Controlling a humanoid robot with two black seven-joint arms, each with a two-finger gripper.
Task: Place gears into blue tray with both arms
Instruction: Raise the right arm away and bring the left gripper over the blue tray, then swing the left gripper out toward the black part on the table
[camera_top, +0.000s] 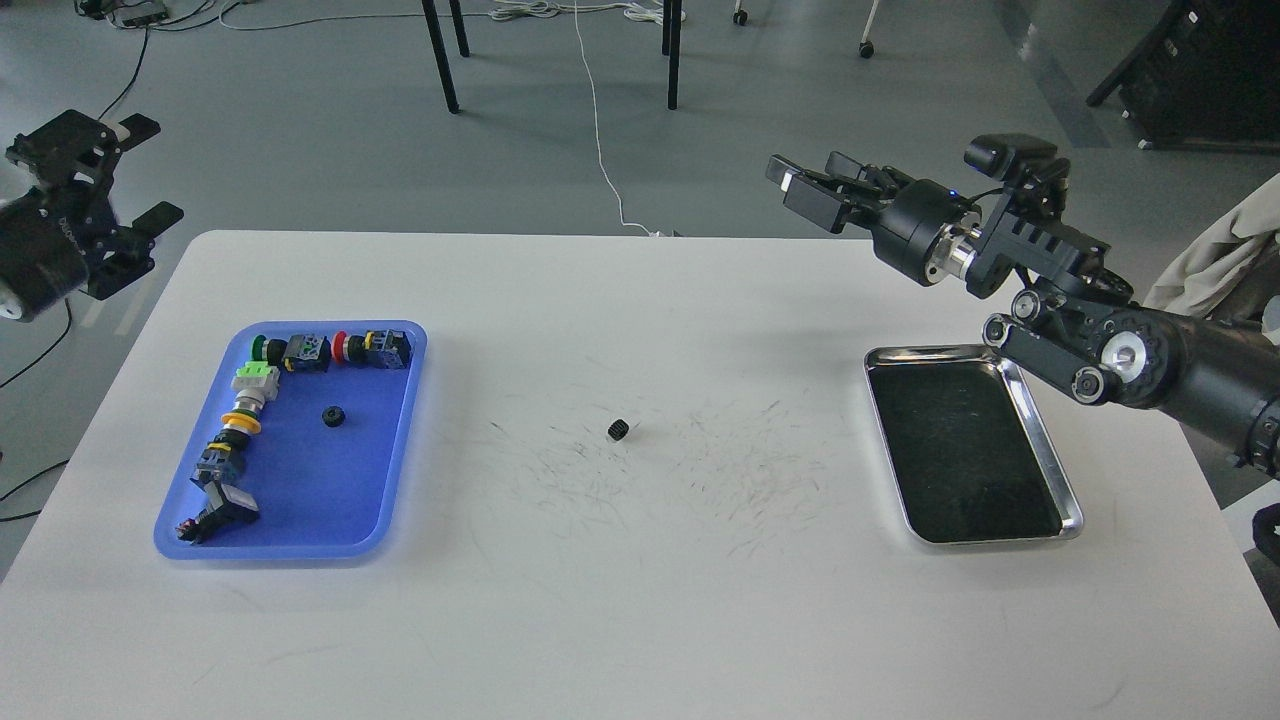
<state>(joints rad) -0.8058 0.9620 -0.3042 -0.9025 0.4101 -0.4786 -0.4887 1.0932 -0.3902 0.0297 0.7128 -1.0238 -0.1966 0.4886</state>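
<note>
One gear (619, 429), a tiny black toothed wheel, lies loose on the white table near its middle. A second gear (333, 416) rests inside the blue tray (330, 500) on the table's left side. My right gripper (806, 177) is raised high over the table's far right edge, far from both gears, open and holding nothing. My left gripper (150, 168) hovers beyond the table's far left corner, above and left of the blue tray, its fingers spread open and empty.
Colourful push-button switch parts (300, 352) line the blue tray's far and left sides. A shiny silver tray (1050, 440) with a dark inside sits at the right, under my right forearm. Chair legs and cables stand on the floor behind the table.
</note>
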